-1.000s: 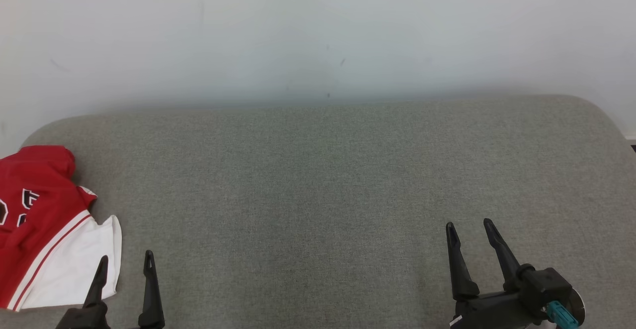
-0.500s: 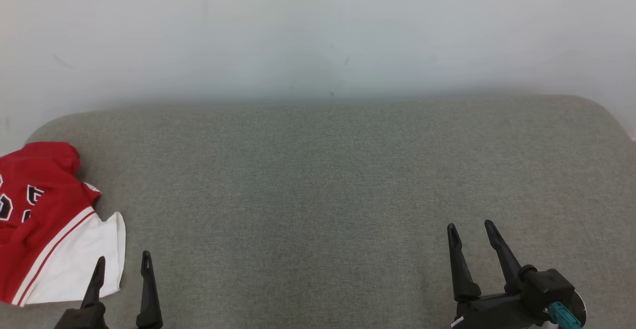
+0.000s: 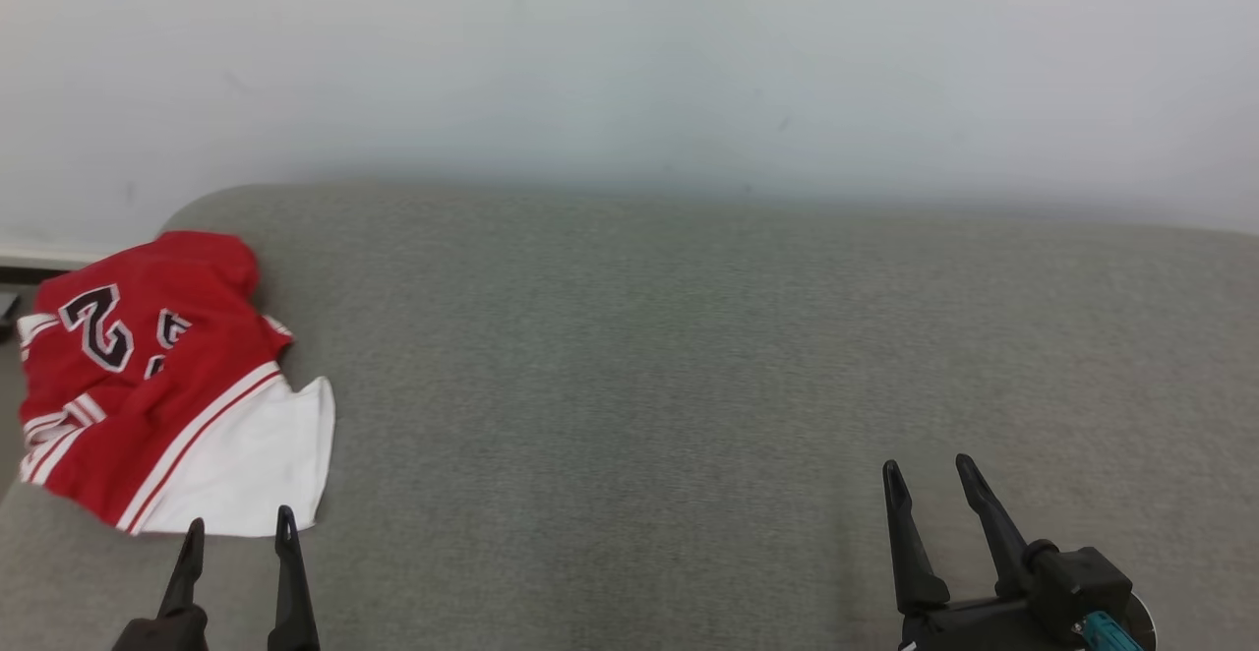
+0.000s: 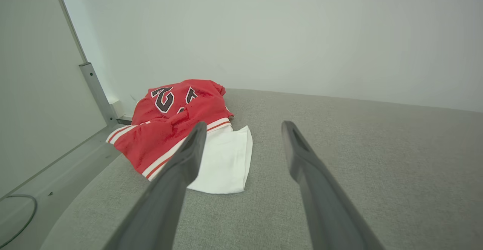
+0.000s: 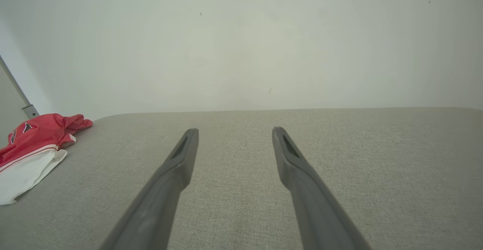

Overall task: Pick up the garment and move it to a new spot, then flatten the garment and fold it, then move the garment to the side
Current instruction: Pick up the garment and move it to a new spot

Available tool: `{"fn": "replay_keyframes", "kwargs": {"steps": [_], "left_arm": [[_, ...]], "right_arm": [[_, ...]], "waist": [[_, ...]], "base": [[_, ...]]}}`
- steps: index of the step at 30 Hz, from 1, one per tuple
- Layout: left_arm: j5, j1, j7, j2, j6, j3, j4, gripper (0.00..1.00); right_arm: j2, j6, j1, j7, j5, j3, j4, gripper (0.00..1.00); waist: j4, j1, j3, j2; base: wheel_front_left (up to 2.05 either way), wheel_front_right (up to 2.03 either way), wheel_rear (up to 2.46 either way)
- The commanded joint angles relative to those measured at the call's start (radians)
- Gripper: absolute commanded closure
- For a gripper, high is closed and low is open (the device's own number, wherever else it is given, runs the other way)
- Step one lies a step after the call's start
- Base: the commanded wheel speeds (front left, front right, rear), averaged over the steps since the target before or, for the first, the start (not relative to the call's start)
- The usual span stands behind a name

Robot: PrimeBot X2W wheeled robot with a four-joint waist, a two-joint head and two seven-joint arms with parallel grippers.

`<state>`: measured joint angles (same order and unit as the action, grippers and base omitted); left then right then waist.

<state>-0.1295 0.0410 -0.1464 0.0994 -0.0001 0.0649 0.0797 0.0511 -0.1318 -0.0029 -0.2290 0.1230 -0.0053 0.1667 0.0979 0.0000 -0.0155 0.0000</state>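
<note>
Currently, a crumpled red and white fabric garment [image 3: 148, 385] is seen lying on the far left part of a broad grey woven upholstered surface [image 3: 649, 385], close to that surface's rounded left corner. Its red portion, trimmed with white stripes and marked with a black numeral 2 outlined in white, is bunched toward the plain white wall [image 3: 629, 51], while a flat white portion is spread toward the robot. In the left wrist view the garment [image 4: 166, 133] is shown ahead and to the left, near a grey metal post [image 4: 96, 91] and a pale panel [image 4: 34, 91]. In the right wrist view the garment [image 5: 34, 136] is placed far off to the left, well apart from that arm's fingers.

The left gripper [image 3: 240, 520] is held at the lower left of the head view, its 2 long dark fingers spread wide and nothing caught between them; the fingertips are placed just beside the near edge of the white portion, and contact with the cloth cannot be told. Through its own camera the left gripper [image 4: 244, 123] is seen with 1 finger crossing in front of the garment and the other over bare grey weave. The right gripper [image 3: 927, 464] is held at the lower right, likewise fully parted and empty, over bare upholstery well apart from the garment. A small teal connector [image 3: 1100, 628] is fitted at its wrist. In the right wrist view the right gripper [image 5: 235, 130] is shown with grey cloth between its 2 fingers.
</note>
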Motion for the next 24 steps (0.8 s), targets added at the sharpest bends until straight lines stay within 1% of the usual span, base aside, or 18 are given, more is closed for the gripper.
{"fn": "replay_keyframes", "kwargs": {"steps": [1, 15, 24], "left_arm": [[-0.005, 0.016, 0.0, 0.004, 0.005, 0.001, -0.004, 0.0], [-0.016, 0.032, -0.003, 0.011, 0.029, 0.01, 0.005, 0.0], [-0.024, 0.039, 0.002, 0.02, 0.043, 0.017, 0.004, 0.0]], "right_arm": [[-0.002, 0.002, 0.011, -0.006, 0.004, 0.001, 0.002, 0.0], [-0.002, 0.002, 0.012, -0.008, -0.006, 0.002, 0.013, 0.0], [-0.002, 0.002, 0.01, -0.005, -0.004, 0.014, 0.017, 0.0]], "waist": [[0.064, 0.0, -0.001, 0.0], [0.287, 0.0, 0.007, 0.0], [0.4, 0.0, 0.016, 0.0]], "base": [[0.0, 0.0, 0.0], [0.0, 0.0, 0.0], [0.0, 0.0, 0.0]]}}
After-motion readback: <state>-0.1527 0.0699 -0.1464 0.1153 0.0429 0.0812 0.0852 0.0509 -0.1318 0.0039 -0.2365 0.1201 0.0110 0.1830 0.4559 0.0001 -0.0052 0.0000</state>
